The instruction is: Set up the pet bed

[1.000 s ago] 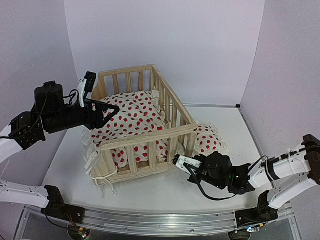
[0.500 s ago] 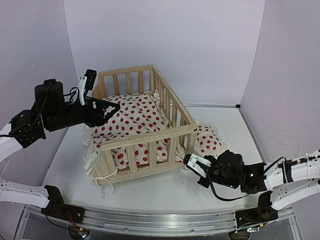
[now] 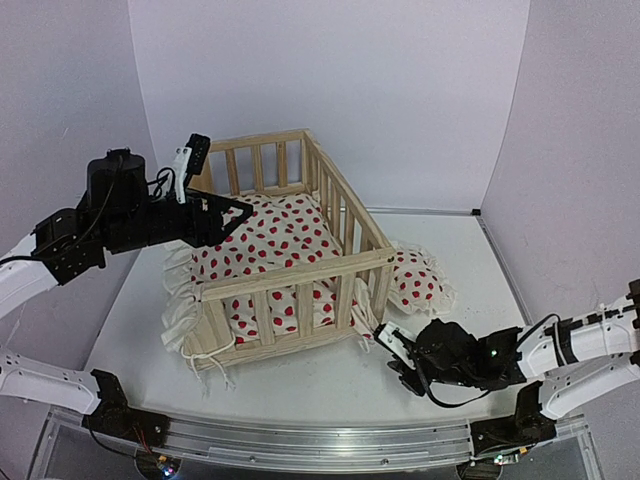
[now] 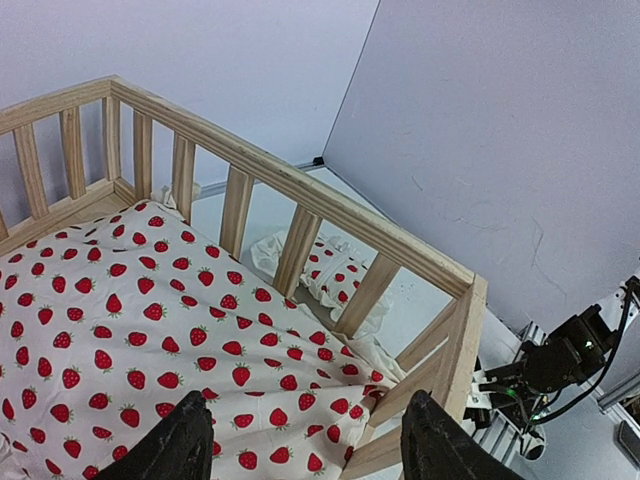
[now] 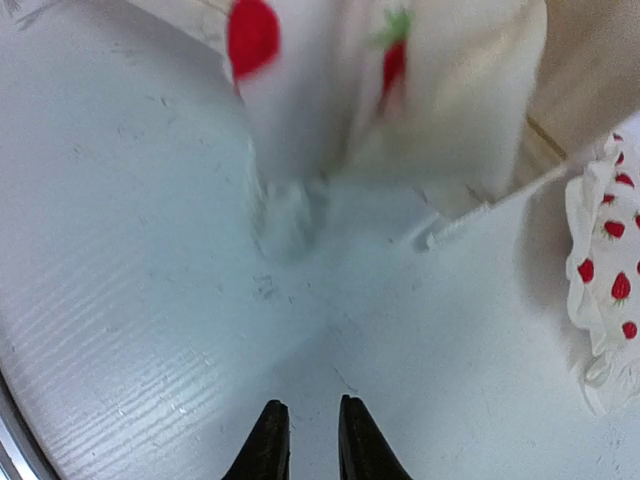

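Tabletop [image 3: 300, 385]: pet bed [image 3: 290, 281] under left gripper [image 3: 236, 224]

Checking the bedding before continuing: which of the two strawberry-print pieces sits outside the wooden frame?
The small pillow, on the table right of the frame; the large cushion lies inside it.

The top camera looks down on the whole light pine slatted pet bed [image 3: 300, 275]. The left wrist camera sits close above it. The right wrist camera, low over the white table [image 5: 130, 300], faces its front-right corner, shared by all.
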Action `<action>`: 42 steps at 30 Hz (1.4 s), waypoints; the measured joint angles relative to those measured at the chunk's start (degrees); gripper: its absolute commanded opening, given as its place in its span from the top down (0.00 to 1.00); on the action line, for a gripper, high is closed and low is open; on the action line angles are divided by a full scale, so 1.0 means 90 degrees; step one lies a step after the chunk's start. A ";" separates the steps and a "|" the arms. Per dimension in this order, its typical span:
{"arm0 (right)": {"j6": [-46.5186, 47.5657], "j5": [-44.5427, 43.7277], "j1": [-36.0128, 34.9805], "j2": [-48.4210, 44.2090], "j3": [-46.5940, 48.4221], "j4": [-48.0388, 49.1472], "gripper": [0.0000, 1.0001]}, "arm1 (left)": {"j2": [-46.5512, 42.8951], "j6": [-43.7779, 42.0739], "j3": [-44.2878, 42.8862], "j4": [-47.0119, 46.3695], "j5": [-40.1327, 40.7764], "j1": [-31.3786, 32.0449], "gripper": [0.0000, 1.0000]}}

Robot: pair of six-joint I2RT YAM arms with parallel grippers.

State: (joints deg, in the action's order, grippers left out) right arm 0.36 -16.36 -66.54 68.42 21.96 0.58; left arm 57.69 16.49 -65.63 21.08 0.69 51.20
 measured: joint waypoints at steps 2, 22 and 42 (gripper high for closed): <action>-0.0138 -0.0119 -0.0002 -0.0068 -0.0058 -0.0342 0.71 | 0.0063 0.0000 -0.0056 -0.0005 -0.0002 0.0000 0.35; 0.0826 0.1603 -0.0010 -0.0678 -0.0364 0.1003 0.68 | 0.0335 0.0000 -0.0131 0.0002 -0.0007 0.0000 0.36; 0.1353 0.0386 -0.0015 -0.0092 -0.0359 0.2310 0.63 | 0.0194 -0.0007 -0.0131 0.0002 -0.0005 0.0000 0.36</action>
State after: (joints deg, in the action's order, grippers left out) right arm 12.53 -12.88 -66.67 67.59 18.72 21.37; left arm 59.44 16.43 -66.81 21.10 0.64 51.20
